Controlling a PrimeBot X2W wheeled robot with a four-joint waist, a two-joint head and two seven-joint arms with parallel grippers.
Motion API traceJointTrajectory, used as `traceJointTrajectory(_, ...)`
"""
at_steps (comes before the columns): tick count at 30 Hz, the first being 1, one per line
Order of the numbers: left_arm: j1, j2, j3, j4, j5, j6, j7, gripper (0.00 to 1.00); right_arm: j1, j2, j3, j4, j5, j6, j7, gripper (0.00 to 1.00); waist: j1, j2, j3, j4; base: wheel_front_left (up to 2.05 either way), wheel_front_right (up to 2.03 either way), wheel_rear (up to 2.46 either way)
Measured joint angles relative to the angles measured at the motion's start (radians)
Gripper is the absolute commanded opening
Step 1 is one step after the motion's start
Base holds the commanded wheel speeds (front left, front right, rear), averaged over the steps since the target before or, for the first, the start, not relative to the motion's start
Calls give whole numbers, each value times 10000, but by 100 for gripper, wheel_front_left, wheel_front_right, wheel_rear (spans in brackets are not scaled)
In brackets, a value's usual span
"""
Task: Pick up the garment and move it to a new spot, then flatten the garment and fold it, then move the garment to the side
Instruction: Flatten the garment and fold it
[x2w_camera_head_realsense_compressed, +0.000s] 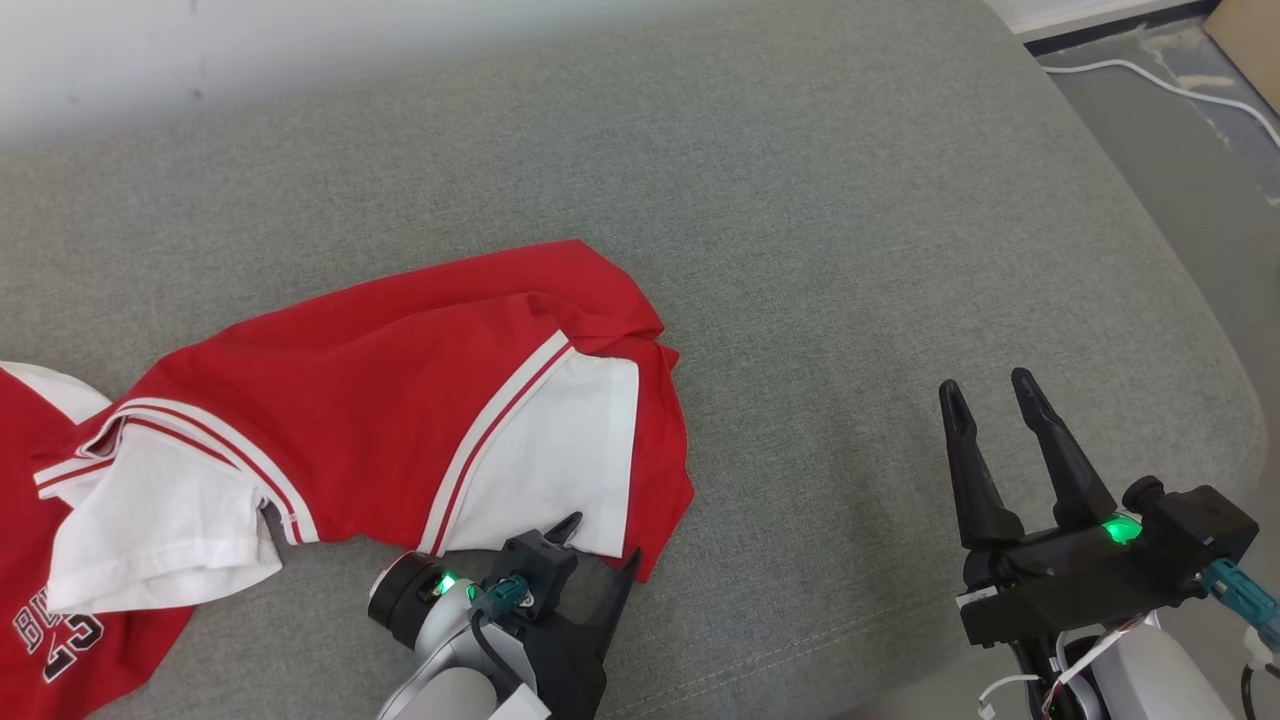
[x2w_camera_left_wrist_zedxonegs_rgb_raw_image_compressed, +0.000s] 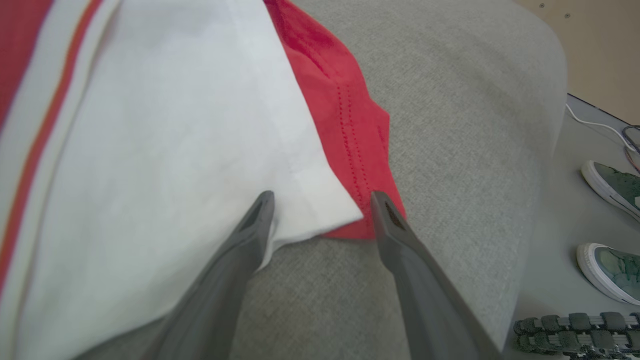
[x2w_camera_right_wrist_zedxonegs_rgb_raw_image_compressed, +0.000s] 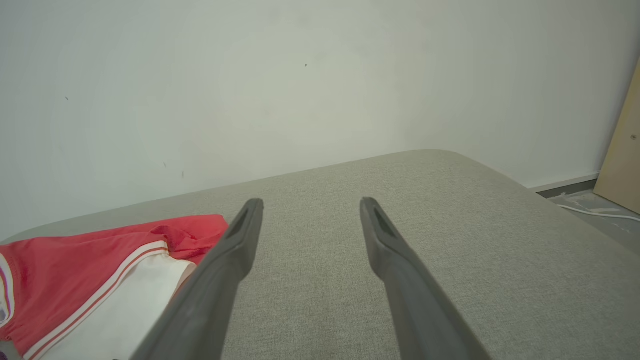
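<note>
Black fingers of the left gripper (x2w_camera_left_wrist_zedxonegs_rgb_raw_image_compressed: 323, 200) stand wide apart at the near edge of the garment (x2w_camera_head_realsense_compressed: 400, 400), one on each side of its near right corner, holding nothing. In the left wrist view one finger lies over the edge of the white panel (x2w_camera_left_wrist_zedxonegs_rgb_raw_image_compressed: 165, 130), and the other sits at the tip of the red hem (x2w_camera_left_wrist_zedxonegs_rgb_raw_image_compressed: 350, 130) that shows from under it. Whether the tips press into the cloth or hover just above it, I cannot tell.

The garment lies crumpled on the left half of a grey cushion (x2w_camera_head_realsense_compressed: 850, 250), red body and white striped sleeves bunched over one another, and its left part runs out past the edge of the head view. The right gripper (x2w_camera_head_realsense_compressed: 986, 385) hangs well apart from it on the near right, its fingers moderately spread and empty over bare cushion. Past the right end of the cushion a white cable (x2w_camera_head_realsense_compressed: 1150, 80) lies on the floor, and two shoes (x2w_camera_left_wrist_zedxonegs_rgb_raw_image_compressed: 610, 185) stand there in the left wrist view.

By my judgement the pick-up is not yet made, and the weak point is the shallow bite. Only the very corner lies between the fingers, so closing may catch the white layer alone and let the red one slide away, or the cloth may slip out on lifting. Pressing too low could pinch the cushion cover as well. Lifted by this single corner, the bunched garment would likely twist and drag.
</note>
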Motion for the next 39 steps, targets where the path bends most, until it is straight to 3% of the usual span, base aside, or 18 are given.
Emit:
traceJointTrajectory(1, -16, -10, 0, 92, 0, 0, -31, 98, 0, 2, -10, 10, 0, 0, 0, 100, 0, 0, -2, 7, 0, 0, 0)
traceJointTrajectory(4, -169, -35, -15, 314, 0, -46, -121, 67, 1, -6, -111, 50, -2, -2, 0, 100, 0, 0, -31, 66, 0, 0, 0)
traceJointTrajectory(8, -191, -50, -19, 548, -61, -75, -337, 57, 1, -2, -92, 71, -13, 0, 0, 100, -1, -1, -123, 168, 0, 0, 0)
traceJointTrajectory(11, -191, -65, -42, 637, -115, -79, -487, 40, 4, -31, -86, 73, -13, 0, 0, 100, 0, 0, -182, 261, 0, 0, 0)
traceJointTrajectory(12, -190, -63, -36, 660, -167, -84, -525, 32, 4, -35, -75, 73, -13, 0, 0, 100, 0, 0, -201, 292, 0, 0, 0)
traceJointTrajectory(14, -190, -61, -25, 700, -247, -86, -692, 2, 3, -36, -56, 77, -15, 0, 0, 100, 0, 0, -240, 348, 0, 0, 0)
traceJointTrajectory(22, -190, -84, 221, 305, -736, -167, -1143, 0, 73, -142, 8, 105, -13, 0, 0, 100, -2, -1, -419, 562, 0, 0, 0)
traceJointTrajectory(30, -376, -71, 1406, -1076, -1275, -61, -1315, 0, 334, -301, 1292, 782, 403, 0, 15, 100, -2, -1, -541, 1036, 0, 0, 0)
traceJointTrajectory(39, -314, 67, 2263, -2794, -1432, 109, -1315, 0, 430, -138, 2278, 1841, 1193, 0, 807, 100, -2, -1, -539, 1649, 0, 0, 0)
